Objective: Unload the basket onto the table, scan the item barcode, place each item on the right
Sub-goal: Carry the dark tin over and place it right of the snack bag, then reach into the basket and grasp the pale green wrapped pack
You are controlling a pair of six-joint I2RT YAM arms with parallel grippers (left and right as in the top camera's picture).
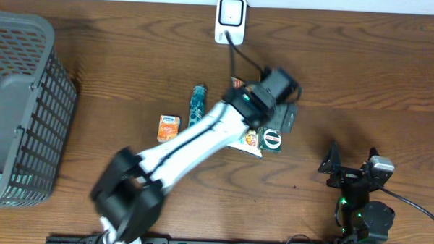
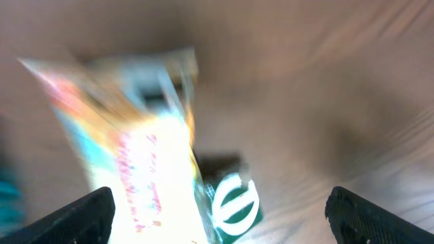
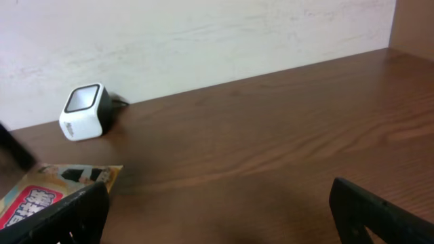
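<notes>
Because the left gripper (image 2: 220, 211) stands wide open above the snack packet (image 2: 142, 156), which lies on the surface (image 1: 363, 69) touching a green pack (image 2: 234, 203), nothing is held. Closing here may catch both things, or crumple the packet and hide its barcode from the scanner (image 1: 230, 14). The right gripper (image 3: 220, 217) is open too, well apart.

White left arm (image 1: 202, 136), black joints (image 1: 127, 195), black left tool (image 2: 218, 203)
</notes>
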